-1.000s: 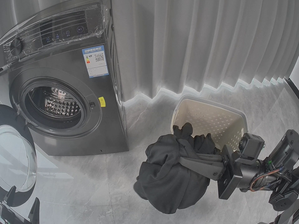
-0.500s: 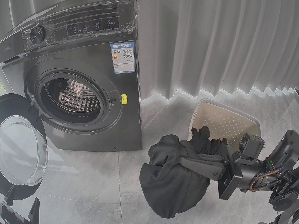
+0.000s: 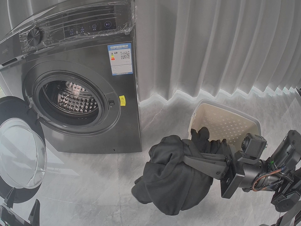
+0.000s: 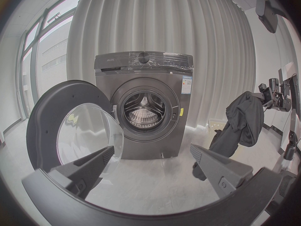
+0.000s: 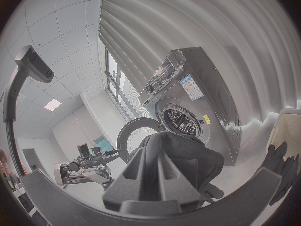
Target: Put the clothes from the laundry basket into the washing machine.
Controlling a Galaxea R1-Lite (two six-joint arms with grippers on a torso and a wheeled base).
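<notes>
Grey tile floor (image 3: 94, 189) carries 1 washing machine (image 3: 94, 63) and 1 laundry basket (image 3: 247, 120), with 1 pale pleated curtain (image 3: 219, 38) hanging behind both.

At the far left, the machine's 1 round glass door (image 3: 22, 154) is swung wide open. Just below it the left gripper (image 3: 24, 198) sits low, its 2 fingers spread apart with nothing between them. The dark grey machine stands next, with clear plastic film over its control panel and 2 stickers on its front, 1 blue and white and 1 small yellow. Its steel drum (image 3: 70, 101) shows through the open port.

To the right of the machine, well apart from the port, 1 black garment (image 3: 172, 179) hangs bunched in the air above the floor. The right gripper (image 3: 187, 160) is clenched on it, 2 fingers pressed into the cloth from the right. A dark fold overlaps the basket's near rim in the head view; whether it touches cannot be told.

Farthest right, the cream basket stands by the curtain, its perforated walls in view.
</notes>
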